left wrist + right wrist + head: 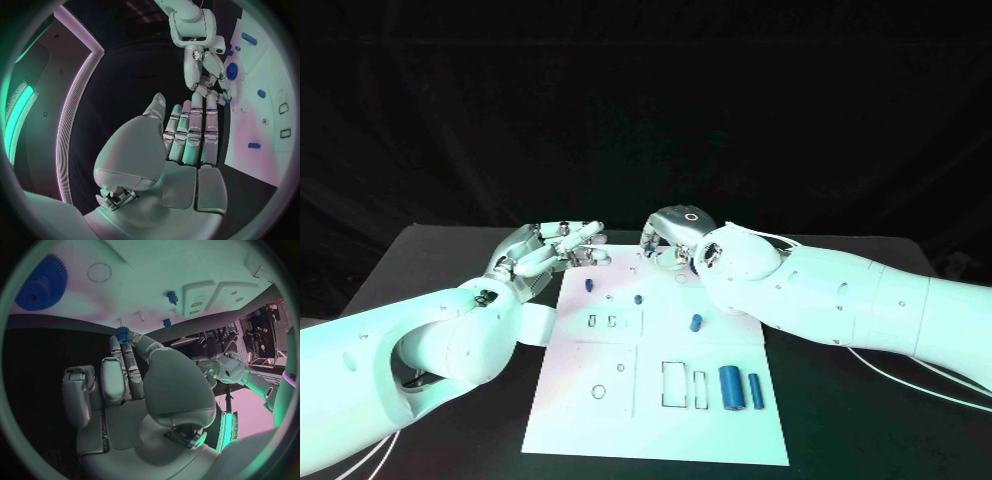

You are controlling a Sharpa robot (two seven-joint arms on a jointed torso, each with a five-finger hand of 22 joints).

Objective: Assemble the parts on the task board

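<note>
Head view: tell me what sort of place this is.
Probably a robot test bench or lab: a black table against a dark backdrop, bearing a white task board with small blue parts set out for assembly.

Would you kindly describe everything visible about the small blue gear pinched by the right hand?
The small blue gear is a tiny toothed piece, looking like matte blue plastic, with ridged teeth around its edge. The right hand pinches it between its fingers, just above the white task board, near its far edge. It is far smaller than the large blue gear lying on the board. Its underside is hidden by the fingers.
</note>
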